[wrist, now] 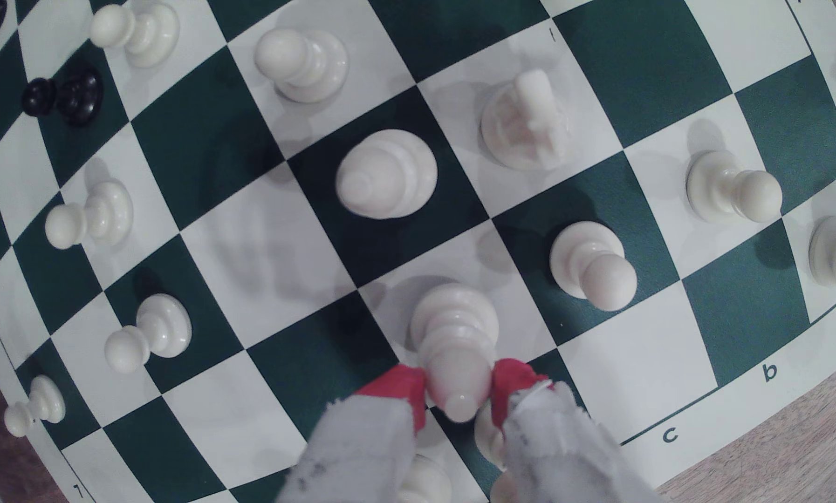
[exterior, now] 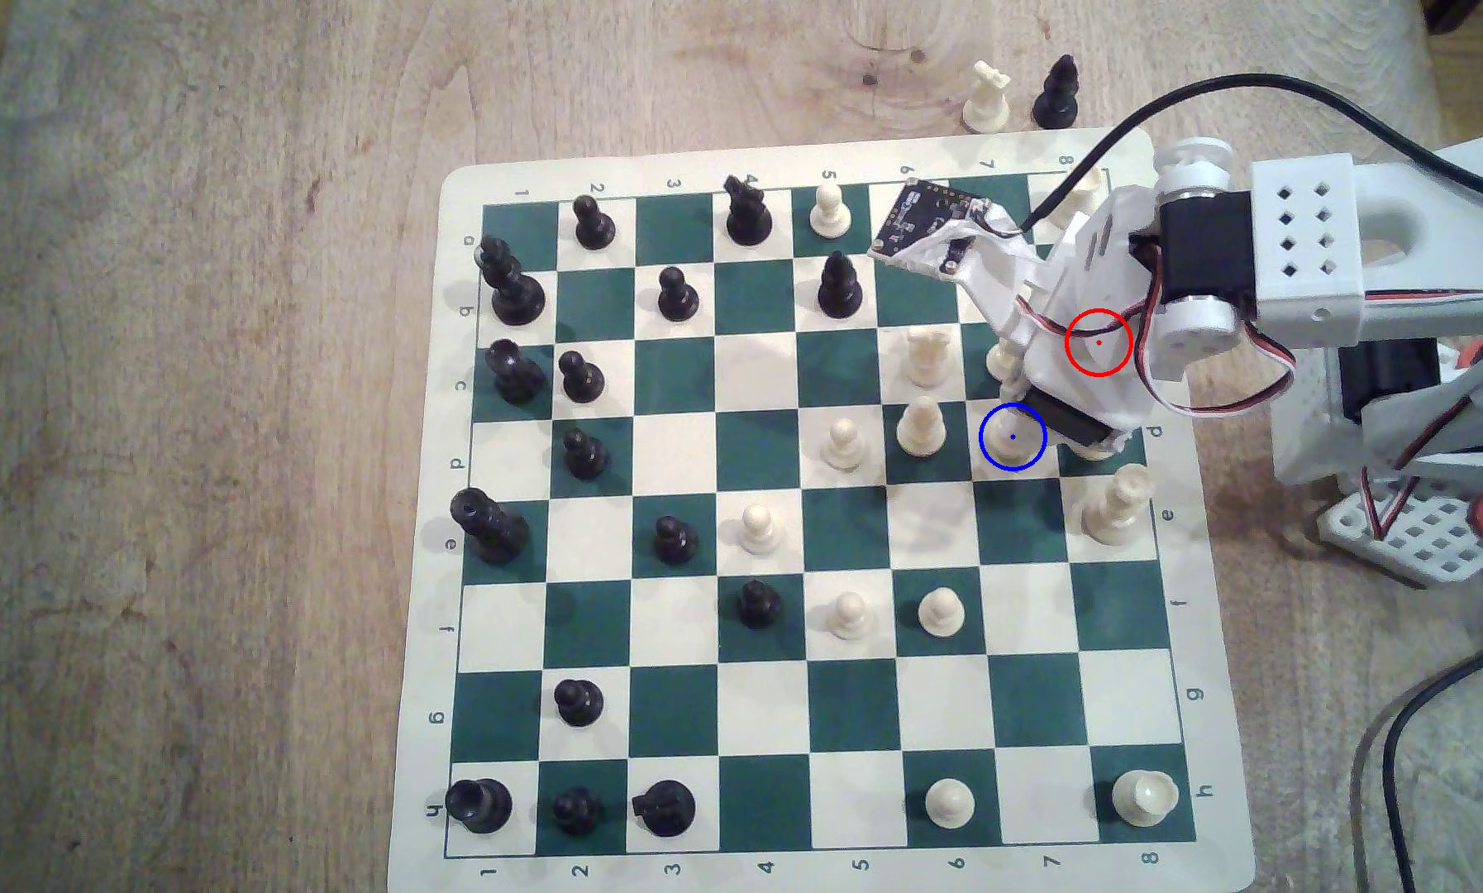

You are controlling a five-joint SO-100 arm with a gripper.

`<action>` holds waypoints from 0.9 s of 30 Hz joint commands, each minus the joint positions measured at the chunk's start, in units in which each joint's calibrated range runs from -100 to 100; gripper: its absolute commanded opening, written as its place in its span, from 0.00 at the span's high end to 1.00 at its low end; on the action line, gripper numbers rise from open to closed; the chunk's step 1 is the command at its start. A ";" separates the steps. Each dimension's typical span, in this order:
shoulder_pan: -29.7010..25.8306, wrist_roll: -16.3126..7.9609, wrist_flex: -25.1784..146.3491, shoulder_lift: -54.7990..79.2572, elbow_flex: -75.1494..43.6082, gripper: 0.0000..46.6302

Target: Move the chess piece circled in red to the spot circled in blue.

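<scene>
Here the chess piece (wrist: 457,348) is seen in the wrist view clamped between the two red fingertips (wrist: 401,389) of the end effector (wrist: 459,392), which are closed narrowly on its slim upper body just below the rounded point. Its round base appears over a cream square, though whether the base touches the board (exterior: 807,163) cannot be told.

In the exterior view, the end effector (exterior: 1017,391) is seen right of centre in the frame, over the board's right-hand columns, and the piece is mostly hidden under the white arm housing. The spot (exterior: 1013,437), ringed in blue, is found directly at the lower-left edge of that housing. The red circle (exterior: 1099,342) is drawn above and to the right of the spot, over the arm itself.

A taller cream piece (wrist: 387,174) is seen on the dark square directly next to the held piece, and a cream pawn (wrist: 593,266) stands on a neighbouring dark square. The board is laid on a wooden desk (exterior: 206,343).
</scene>
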 commanded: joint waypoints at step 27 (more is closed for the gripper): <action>1.52 0.10 -2.06 -1.67 -0.85 0.51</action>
